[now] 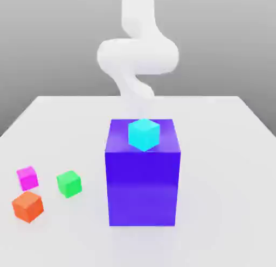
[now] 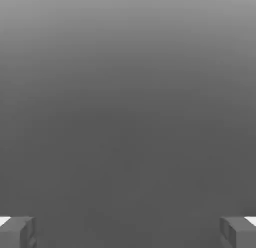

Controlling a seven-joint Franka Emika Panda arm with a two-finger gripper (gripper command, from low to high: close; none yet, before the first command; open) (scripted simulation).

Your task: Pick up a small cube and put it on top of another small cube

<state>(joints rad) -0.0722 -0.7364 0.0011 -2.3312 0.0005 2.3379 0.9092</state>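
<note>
In the exterior view we see a pale, nearly white tabletop (image 1: pixel 215 206) with straight edges, its far edge running level and its sides widening toward us. Behind it we make out a plain grey backdrop (image 1: pixel 48 56), lighter above and darker lower down, perhaps a wall, though we can't be sure, and the light falls bright and even across the top

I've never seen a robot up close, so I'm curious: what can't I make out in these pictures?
- Exterior view: the arm's upper end, cut off by the top edge.
- Exterior view: the underside of the cyan cube, hidden against the blue block.
- Exterior view: the blue block's back, hidden behind its front.
</note>
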